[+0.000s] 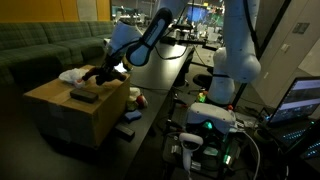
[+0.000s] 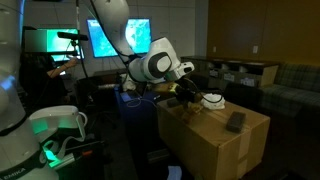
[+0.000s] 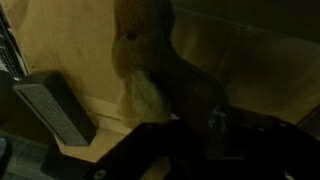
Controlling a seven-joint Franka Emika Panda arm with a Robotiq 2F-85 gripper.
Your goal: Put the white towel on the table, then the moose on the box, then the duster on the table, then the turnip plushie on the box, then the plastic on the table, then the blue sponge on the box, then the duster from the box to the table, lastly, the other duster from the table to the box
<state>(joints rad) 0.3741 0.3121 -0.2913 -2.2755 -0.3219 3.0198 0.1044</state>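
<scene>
In the wrist view a brown plush moose (image 3: 150, 45) with a pale patch hangs just over the cardboard box (image 3: 70, 40). Its lower end runs into my gripper (image 3: 200, 140), which is shut on it; the jaws themselves are dark. In both exterior views the gripper (image 1: 101, 74) (image 2: 186, 92) sits low over the top of the box (image 1: 60, 118) (image 2: 215, 145). The white towel (image 1: 71, 75) (image 2: 212, 99) lies bunched at the box's edge beside the gripper. The black table (image 1: 165, 80) runs along behind the box.
A dark flat rectangular thing (image 1: 85, 96) (image 2: 235, 121) (image 3: 50, 108) lies on the box top near the gripper. Small items (image 1: 135, 98) and a blue piece (image 1: 126, 130) lie on the table's near end. A sofa (image 1: 40, 45) stands behind the box.
</scene>
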